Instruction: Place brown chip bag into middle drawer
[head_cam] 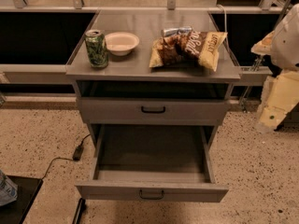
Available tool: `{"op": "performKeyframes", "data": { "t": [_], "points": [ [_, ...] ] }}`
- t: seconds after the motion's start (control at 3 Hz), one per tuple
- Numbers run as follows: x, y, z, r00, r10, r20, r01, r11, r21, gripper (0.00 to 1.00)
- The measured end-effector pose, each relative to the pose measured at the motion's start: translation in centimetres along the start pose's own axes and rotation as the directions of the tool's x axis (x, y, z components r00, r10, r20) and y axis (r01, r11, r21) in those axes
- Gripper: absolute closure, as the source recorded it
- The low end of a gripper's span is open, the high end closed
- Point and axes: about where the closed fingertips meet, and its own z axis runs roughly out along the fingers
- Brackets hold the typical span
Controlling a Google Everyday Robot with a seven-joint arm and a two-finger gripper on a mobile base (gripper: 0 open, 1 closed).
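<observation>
Gripper (271, 115): at the right edge of the camera view, off the side of the cabinet and higher than the cabinet top. It holds nothing and touches nothing. It is open.

Brown chip bag (187, 48): on the cabinet top (140, 66), below and to the view's left of the gripper and well apart from it. It lies flat on its side, with its tan end toward the gripper. A crushed silver can (175, 31) sits just behind it, close or touching.

Middle drawer (187, 190): pulled out, below and to the view's left of the gripper, with nothing visible in the tray.

Also on the top, on the far side of the bag from the gripper: a bowl (121, 42) and a green can (96, 48).

Handling assessment:
- The bag is judged light, soft and crinkly.
- The film is probably slick and will give under pressure.
- The contents are fragile, so a hard squeeze on the belly would likely crush the chips.

Recommended hold:
- Take the raised crumpled middle from above, or the flat seam at the tan end nearest the gripper.
- Pinch the film rather than the bulk.
- Expect sag once the bag is lifted.
- Keep clear of the silver can on approach.

Status: the bag has not been picked up and the drawer is ready to receive it.
</observation>
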Motion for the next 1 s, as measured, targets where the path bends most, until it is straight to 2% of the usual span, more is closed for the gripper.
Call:
{"op": "performKeyframes", "data": {
  "t": [0.33,0.67,1.0],
  "points": [
    [0.0,0.0,0.0,1.0,0.0,0.0,0.0,1.0,0.0,0.0],
    [0.0,-1.8,-0.1,0.999,-0.02,0.031,0.02,0.9997,0.012,0.0],
    [0.9,-6.6,0.1,0.987,-0.054,0.151,0.046,0.9973,0.057,0.0]
  ]
}}
